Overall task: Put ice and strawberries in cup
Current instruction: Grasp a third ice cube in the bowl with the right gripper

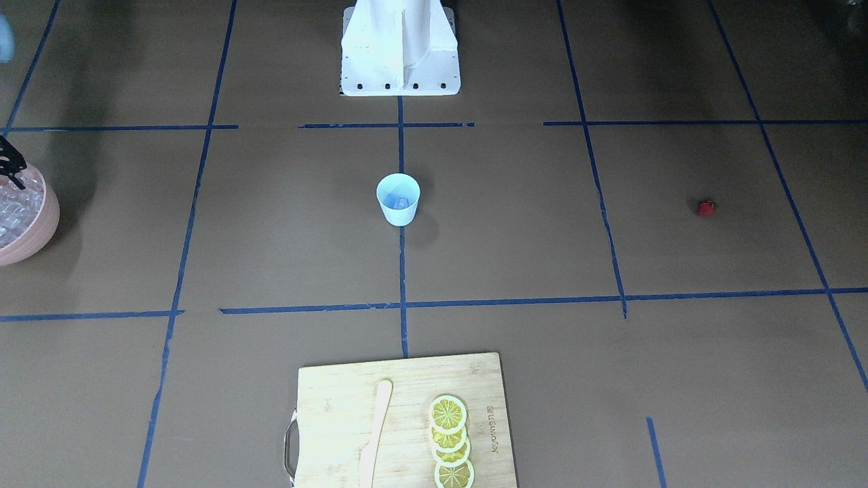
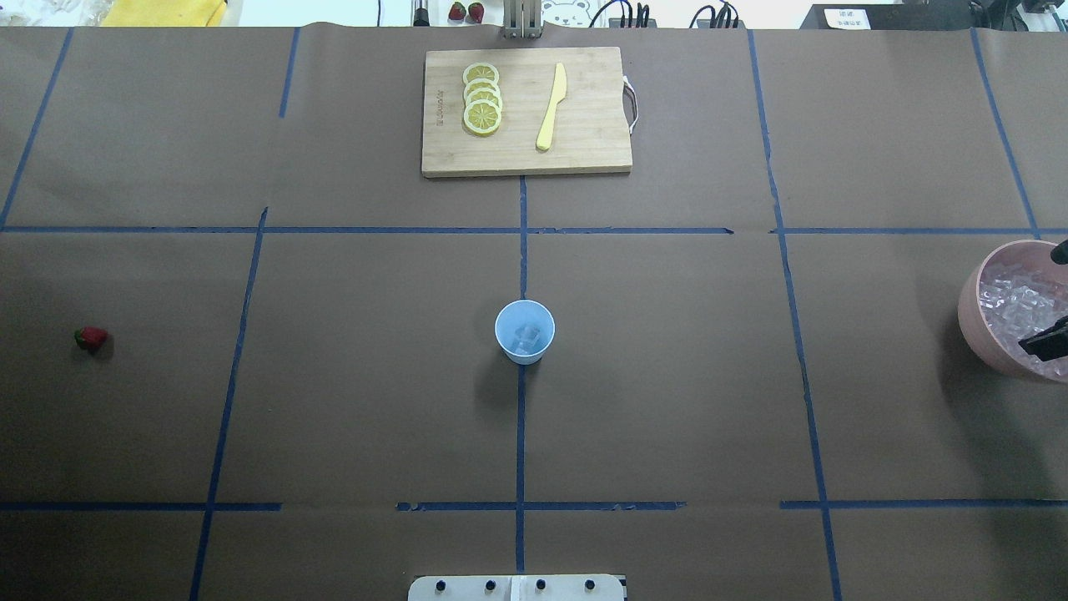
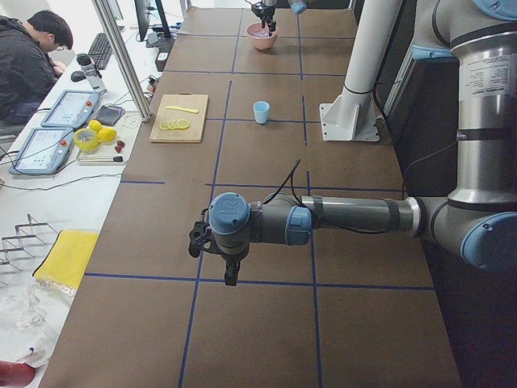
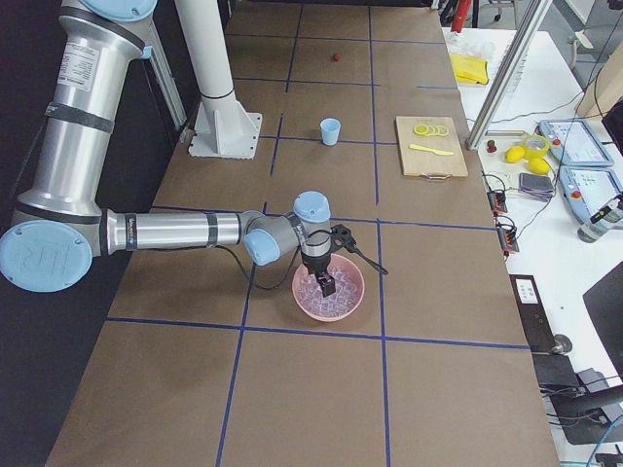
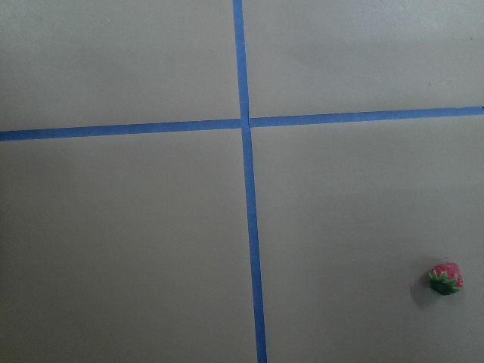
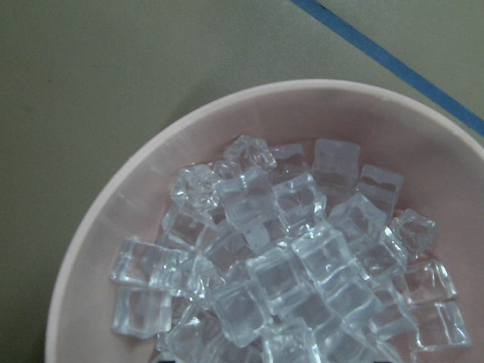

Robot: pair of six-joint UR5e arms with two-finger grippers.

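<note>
The right gripper (image 2: 1045,297) hangs over the bowl (image 2: 968,321) at the right edge, jaws spread. It should close on one raised ice cube (image 6: 246,198). The left gripper's (image 3: 202,241) jaws are open.

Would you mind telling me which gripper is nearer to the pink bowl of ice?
Right. The right gripper hangs open directly over the pink bowl; the left gripper is far away at the opposite end, near the strawberry.

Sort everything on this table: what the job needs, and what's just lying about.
For the job: cup, ice, strawberry, and the pink bowl holding the ice.
Lying about: cutting board, lemon slices, yellow knife.
</note>
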